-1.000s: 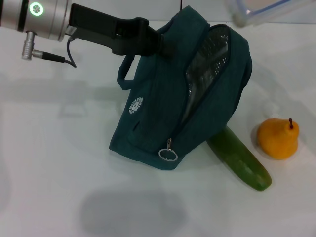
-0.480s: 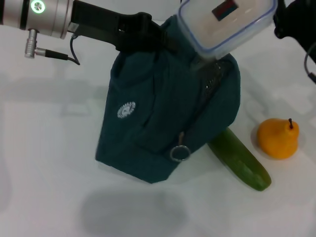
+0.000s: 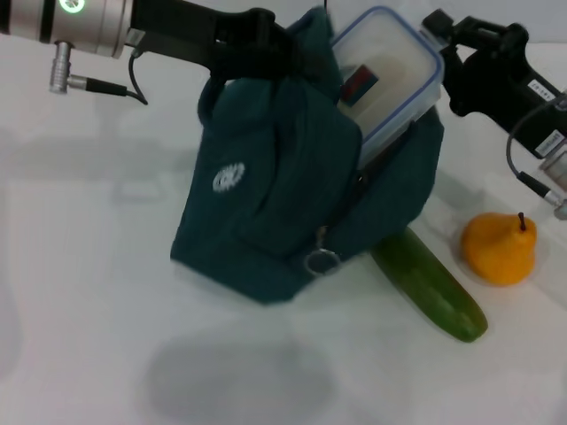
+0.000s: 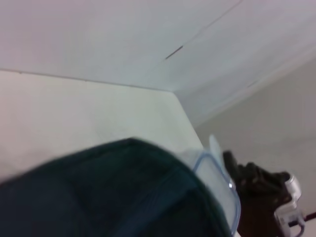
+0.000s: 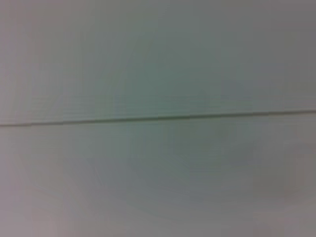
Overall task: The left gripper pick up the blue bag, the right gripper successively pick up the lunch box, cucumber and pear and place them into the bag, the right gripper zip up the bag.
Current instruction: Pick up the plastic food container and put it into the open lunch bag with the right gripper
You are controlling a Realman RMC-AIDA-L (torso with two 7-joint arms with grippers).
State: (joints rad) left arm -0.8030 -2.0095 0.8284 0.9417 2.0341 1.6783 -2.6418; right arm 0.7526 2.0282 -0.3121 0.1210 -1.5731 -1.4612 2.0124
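The blue bag (image 3: 275, 195) stands tilted on the white table, its top held up by my left gripper (image 3: 266, 49), which is shut on it. The clear lunch box (image 3: 385, 75) with a blue rim sits slanted in the bag's open mouth, about half inside. My right gripper (image 3: 446, 44) is at the box's far corner, shut on it. The green cucumber (image 3: 430, 283) lies partly under the bag's right side, and the orange pear (image 3: 499, 248) stands to its right. The left wrist view shows the bag (image 4: 108, 192), the lunch box rim (image 4: 217, 182) and the right gripper (image 4: 256, 192) beyond.
A round zip pull (image 3: 322, 259) hangs at the bag's lower front. The table (image 3: 89, 310) is bare white to the left and in front of the bag. The right wrist view shows only a plain pale surface.
The lunch box came down from the upper right into the bag's mouth with the right gripper. The bag was held in nearly the same place by the left gripper.
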